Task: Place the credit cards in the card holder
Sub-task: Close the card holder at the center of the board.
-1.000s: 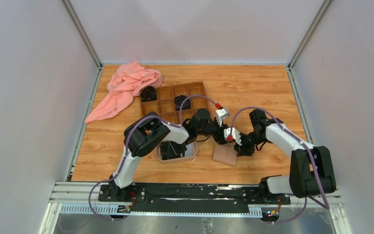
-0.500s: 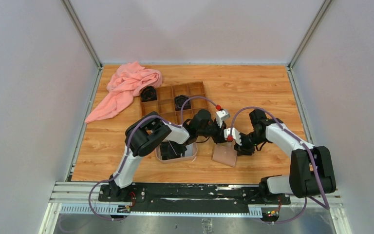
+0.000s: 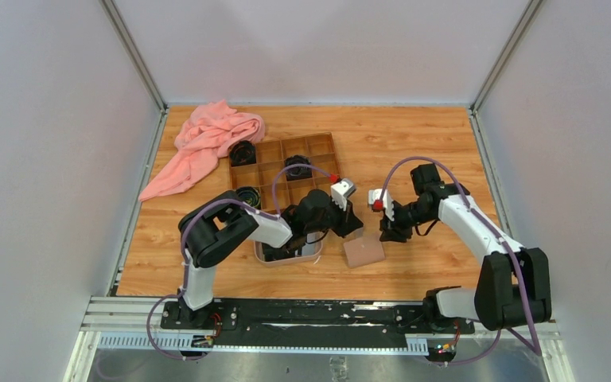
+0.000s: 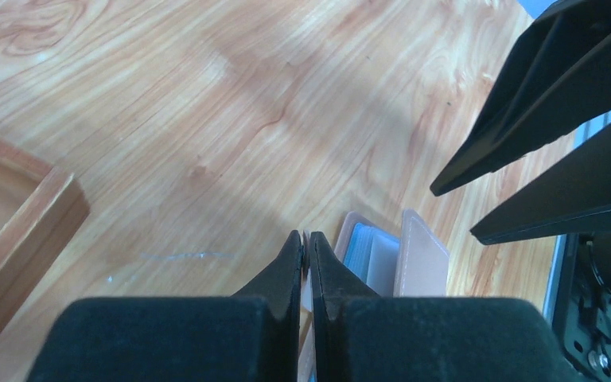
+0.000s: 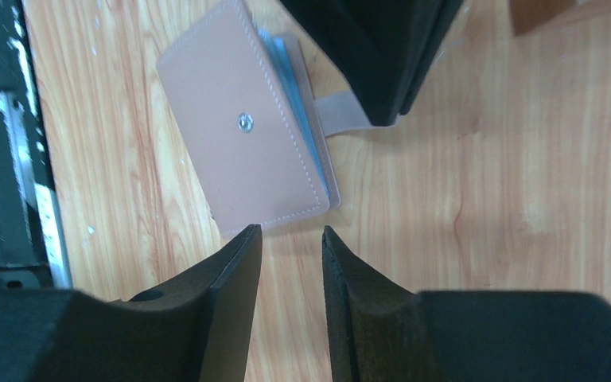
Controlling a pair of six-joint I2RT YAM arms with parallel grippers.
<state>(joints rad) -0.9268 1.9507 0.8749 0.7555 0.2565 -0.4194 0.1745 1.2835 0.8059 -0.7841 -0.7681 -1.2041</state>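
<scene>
Warm wood-grain tabletop [image 3: 430, 143] fills the floor of a grey-walled booth, with both arms bolted to a dark rail [image 3: 286, 312] along its near edge. Just past the rail, left of centre, sits an oval tray [image 3: 286, 261] with dark contents too small to make out. Right of the tray, apart from it, the card holder [image 3: 363, 253] lies on the bare wood, snap button [image 5: 245, 121] facing up and pale blue lining showing along its open edge.

The left pincer [image 4: 306, 239] has its fingers pressed together, tips down at the holder's far edge where the small strap tab [image 5: 342, 111] sticks out. Whether the tab is caught between them I cannot tell. The right pincer [image 5: 290, 232] hangs just beside the holder on its far right side, fingers apart with only wood between them.

Farther back stands a wooden compartment box [image 3: 322, 147] with a black coil [image 3: 296, 166] in one middle cell. A pink cloth [image 3: 207, 143] lies crumpled at the far left.
</scene>
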